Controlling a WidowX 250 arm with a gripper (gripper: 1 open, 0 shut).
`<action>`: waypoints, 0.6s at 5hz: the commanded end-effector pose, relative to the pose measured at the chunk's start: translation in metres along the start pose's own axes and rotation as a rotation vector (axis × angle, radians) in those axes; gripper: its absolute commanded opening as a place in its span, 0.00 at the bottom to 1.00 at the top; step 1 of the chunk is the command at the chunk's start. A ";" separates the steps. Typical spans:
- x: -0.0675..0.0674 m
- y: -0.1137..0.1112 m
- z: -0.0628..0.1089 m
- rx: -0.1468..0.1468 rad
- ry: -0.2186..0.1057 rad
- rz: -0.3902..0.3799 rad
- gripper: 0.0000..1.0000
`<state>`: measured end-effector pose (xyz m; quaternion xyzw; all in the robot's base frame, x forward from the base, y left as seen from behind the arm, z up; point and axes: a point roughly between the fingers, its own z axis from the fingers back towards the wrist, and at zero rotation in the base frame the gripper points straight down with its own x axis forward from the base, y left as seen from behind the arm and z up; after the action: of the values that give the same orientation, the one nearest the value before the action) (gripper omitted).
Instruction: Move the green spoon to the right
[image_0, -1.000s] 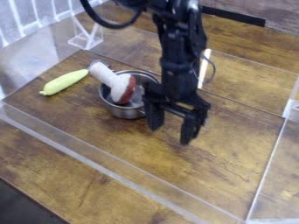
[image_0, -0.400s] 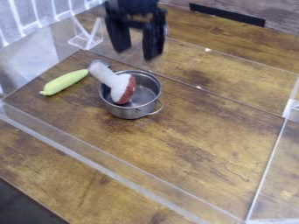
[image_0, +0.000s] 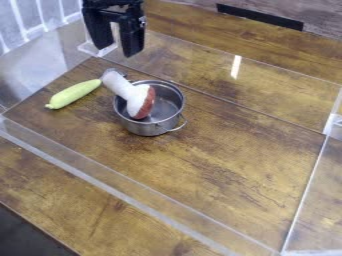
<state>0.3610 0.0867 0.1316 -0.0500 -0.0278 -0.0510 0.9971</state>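
Smooth yellow-green elongated spoon with tapered ends (image_0: 72, 94): one, lying on the brown wooden surface (image_0: 227, 180) near its left edge, just beside the pot and apart from it; long axis slanting, one end towards the left edge, the other towards the far edge.

Black robot hand (image_0: 127, 36): one, raised over the far left part of the surface, beyond spoon and pot; fingers apart, nothing between them.

White thick-stemmed toy mushroom with a red part (image_0: 131, 95): one, leaning in the pot, its white end over the rim on the spoon's side.

Round grey metal pot with wire handles (image_0: 167, 124): one, upright, right of the spoon, between it and the open wood towards the right edge.

Step in hand: the approach, by my reading; spoon ungrasped and at the left, so the move to the right is all to do.

Next move, judged: bring the hand nearer the left edge and the near edge, lower it over the spoon's middle, set the fingers either side of its narrow width, close.

Caution, judged: the mushroom's white end sits near the spoon's far tip; lift well above the pot before carrying rightwards.
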 end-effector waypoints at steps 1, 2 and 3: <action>-0.002 0.015 0.016 0.020 -0.025 0.030 1.00; -0.013 0.012 0.005 0.011 0.010 0.028 1.00; -0.022 0.012 -0.001 0.005 0.036 0.001 1.00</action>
<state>0.3414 0.0936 0.1044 -0.0608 0.0220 -0.0539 0.9964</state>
